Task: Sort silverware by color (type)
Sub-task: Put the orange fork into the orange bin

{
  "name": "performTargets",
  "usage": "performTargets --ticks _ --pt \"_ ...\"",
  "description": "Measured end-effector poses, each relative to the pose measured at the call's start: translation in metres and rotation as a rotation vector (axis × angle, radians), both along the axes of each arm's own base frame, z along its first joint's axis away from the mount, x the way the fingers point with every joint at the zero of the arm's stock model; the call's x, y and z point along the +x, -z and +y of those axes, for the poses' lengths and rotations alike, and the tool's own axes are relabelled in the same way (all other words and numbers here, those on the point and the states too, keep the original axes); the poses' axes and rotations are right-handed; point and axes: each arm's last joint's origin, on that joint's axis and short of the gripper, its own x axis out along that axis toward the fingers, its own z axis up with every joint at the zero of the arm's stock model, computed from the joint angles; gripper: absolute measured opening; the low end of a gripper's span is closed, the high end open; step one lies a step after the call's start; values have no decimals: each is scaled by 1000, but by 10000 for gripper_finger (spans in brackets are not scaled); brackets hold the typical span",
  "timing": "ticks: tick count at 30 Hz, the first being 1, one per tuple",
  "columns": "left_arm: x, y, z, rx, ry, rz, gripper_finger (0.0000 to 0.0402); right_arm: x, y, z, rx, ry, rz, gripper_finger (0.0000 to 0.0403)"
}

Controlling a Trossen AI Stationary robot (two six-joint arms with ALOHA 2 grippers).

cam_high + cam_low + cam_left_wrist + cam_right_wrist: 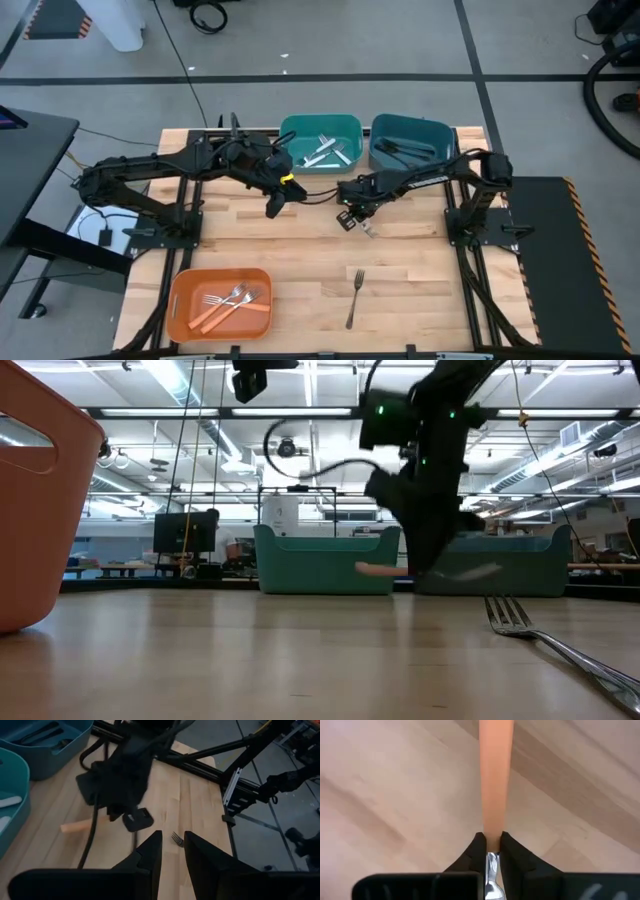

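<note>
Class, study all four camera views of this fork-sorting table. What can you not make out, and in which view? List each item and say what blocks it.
- Orange-handled fork: the right gripper hides its tines in the right wrist view; it is blurred in the low view.
- Orange bin: cut off by the low view's edge, contents hidden by its wall.
- Dark teal bin: utensils too small to count in the high view.
- Lone fork: handle end cut off in the low view.

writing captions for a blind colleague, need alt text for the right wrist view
The right gripper is closed on an orange-handled fork, its two dark fingers pinching where the handle meets the metal neck. The orange handle runs straight away from the camera over the light wooden table.
</note>
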Motion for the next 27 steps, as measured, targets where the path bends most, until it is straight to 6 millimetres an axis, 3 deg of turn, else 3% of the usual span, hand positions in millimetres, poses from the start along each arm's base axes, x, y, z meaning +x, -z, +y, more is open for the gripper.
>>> performTargets --ticks 8,12,17,23,27 --pt "0 -1 0 -2 -11 -5 89 -14 -74 28 -42 19 -302 32" --pt "2 -2 2 10 -72 -24 89 -26 -129 39 -185 63 -562 33" --pt "5 -10 5 9 -163 -105 89 -47 -172 44 -445 90 -761 33" --pt "16 -20 10 6 -307 -253 89 -43 -196 50 -872 -111 -782 33" --pt "23 -23 15 22 -364 -331 89 -32 -195 52 -975 -165 -760 34"
